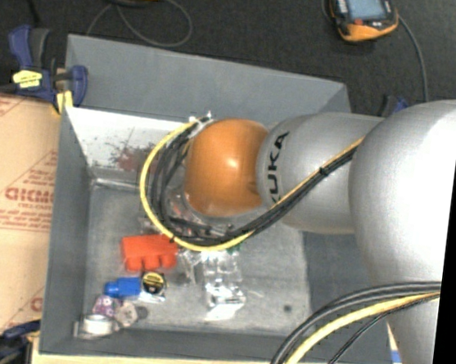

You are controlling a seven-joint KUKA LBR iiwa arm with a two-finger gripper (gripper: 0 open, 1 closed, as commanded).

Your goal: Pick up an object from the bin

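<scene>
My gripper (218, 276) reaches down from under the orange wrist cover into the bin's front middle, its silvery lower part close to the floor. Just to its left lies an orange-red plastic block (149, 250). A small black and yellow tape measure (153, 285) sits in front of that block, a short way left of the gripper. A blue piece (122, 288) lies beside the tape measure on its left. The cover and cables hide whatever lies right under the wrist.
In the front left corner lie a small purple and white thing (101, 306), a grey round piece (129, 313) and a silvery ring (95, 326). The big arm covers much of the bin's right side and back right part.
</scene>
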